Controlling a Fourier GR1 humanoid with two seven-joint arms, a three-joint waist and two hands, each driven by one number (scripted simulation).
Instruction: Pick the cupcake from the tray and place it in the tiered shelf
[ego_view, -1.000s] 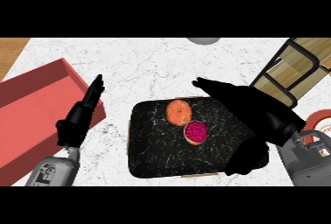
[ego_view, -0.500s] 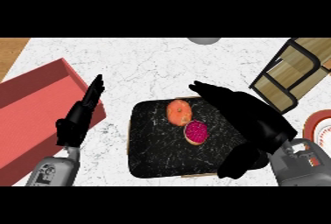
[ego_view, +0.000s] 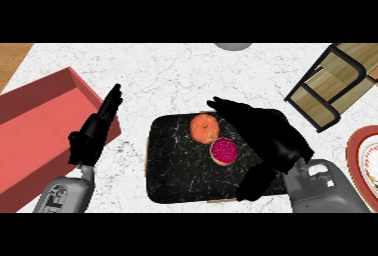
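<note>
While the black right hand (ego_view: 267, 134) hangs over the right part of the dark marbled rectangular tray (ego_view: 177, 170), its fingers are held together and hold nothing. Fingertips sit just beside the orange round fruit (ego_view: 205, 128). Pink-topped cupcake (ego_view: 224, 150) lies on the tray, touching the fruit, just left of the palm. Black left hand (ego_view: 94, 131) at the view's left, fingers straight and relaxed, next to the red rectangular box (ego_view: 37, 125). Wooden tiered shelf with dark frame (ego_view: 338, 85) at upper right, well apart from the cupcake. White marble counter (ego_view: 170, 75) beneath.
</note>
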